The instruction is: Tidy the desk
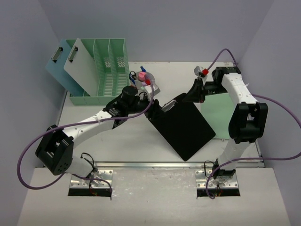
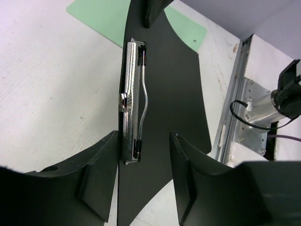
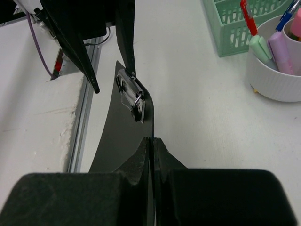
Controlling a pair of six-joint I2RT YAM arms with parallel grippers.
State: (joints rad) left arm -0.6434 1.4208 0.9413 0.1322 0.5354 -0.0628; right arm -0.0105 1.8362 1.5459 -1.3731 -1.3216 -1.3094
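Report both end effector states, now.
Left end effector: open, straddling the metal clip.
Right end effector: closed on the black clipboard edge.

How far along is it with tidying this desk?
The blue clipboard and white clipboard already lean in the rack. The right claw pinches the black clipboard, with the left claw open around its clip. The green board lies loose on the desk, unfiled.

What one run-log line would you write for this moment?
right gripper: shut on black clipboard edge | left gripper: open, straddling metal clip | green sheet: flat on desk | pen cup: beside green rack
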